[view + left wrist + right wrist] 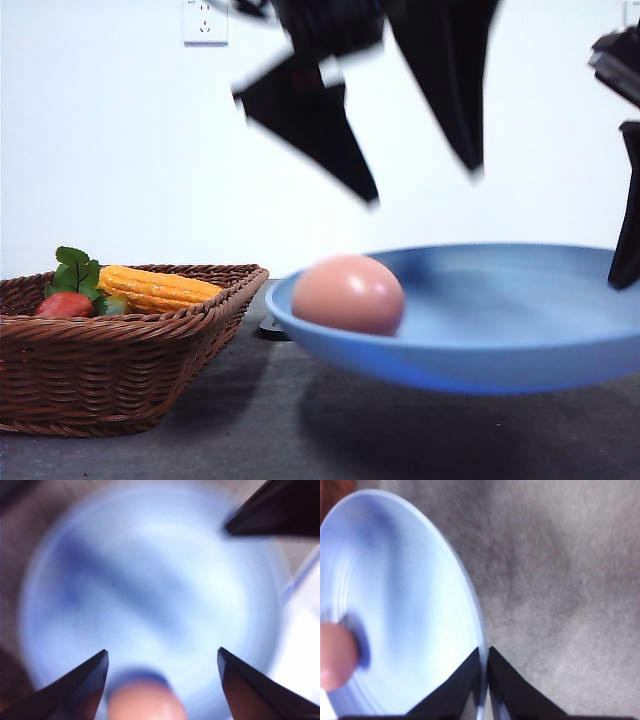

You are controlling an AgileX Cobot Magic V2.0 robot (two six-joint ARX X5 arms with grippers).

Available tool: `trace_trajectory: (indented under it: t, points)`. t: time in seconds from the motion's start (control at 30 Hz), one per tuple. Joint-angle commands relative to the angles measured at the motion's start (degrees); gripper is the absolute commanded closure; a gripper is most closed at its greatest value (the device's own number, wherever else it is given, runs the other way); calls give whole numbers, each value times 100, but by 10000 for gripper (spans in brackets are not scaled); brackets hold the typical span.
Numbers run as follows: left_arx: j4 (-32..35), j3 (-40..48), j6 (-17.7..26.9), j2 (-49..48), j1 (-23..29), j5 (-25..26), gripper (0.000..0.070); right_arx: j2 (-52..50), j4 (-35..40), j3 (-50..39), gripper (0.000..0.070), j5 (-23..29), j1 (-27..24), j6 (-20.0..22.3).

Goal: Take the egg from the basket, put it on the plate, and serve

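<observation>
Your right gripper (484, 680) is pinching the rim of the plate (500, 300) and holding it up off the worktop. The egg (348, 294) is sitting in the plate near the edge closest to the basket (110, 350). Your left gripper (162, 680) is hanging wide apart above it. If you are tipping the plate, the egg could be rolling off

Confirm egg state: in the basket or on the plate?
On the plate. The egg rests inside the blue plate's rim; the right gripper pinches that rim, holding it off the table. The basket holds corn and a red fruit.
</observation>
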State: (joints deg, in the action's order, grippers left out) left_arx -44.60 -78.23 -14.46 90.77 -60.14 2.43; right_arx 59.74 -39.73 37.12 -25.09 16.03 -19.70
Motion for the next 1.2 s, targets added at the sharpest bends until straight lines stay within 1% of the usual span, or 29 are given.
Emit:
trace_trajectory:
  t: [0.0, 0.2, 0.3, 0.4, 0.57, 0.77, 0.9, 1.03, 1.17]
  points:
    - [-124, -229, 72, -201, -57, -102, 256, 203, 74, 85, 700, -84, -14, -78]
    - [-715, -300, 172, -1159, -57, -838, 257, 1050, 521, 251, 700, -743, -321, 8]
    - [-1049, -300, 154, -1688, -57, -1224, 257, 1499, 537, 628, 700, -789, -522, 172]
    - [-1329, -300, 72, -2186, -59, -1427, 257, 1969, 494, 1183, 700, -791, -709, 294]
    - [-1566, -300, -157, -2936, -59, -1476, 257, 2813, 376, 2274, 700, -789, -1016, 421]
    - [-1678, -300, -316, -3537, -59, -1617, 259, 3955, 192, 3633, 700, -784, -1208, 406]
    - [-1780, -300, -427, -3743, -59, -1797, 259, 4709, 131, 4420, 700, -778, -1244, 365]
    - [-1761, -300, -467, -3808, -59, -1816, 259, 5393, 68, 5102, 700, -779, -1244, 288]
    - [-1754, -300, -469, -3800, -59, -1819, 259, 5912, 2, 5583, 700, -782, -1241, 259]
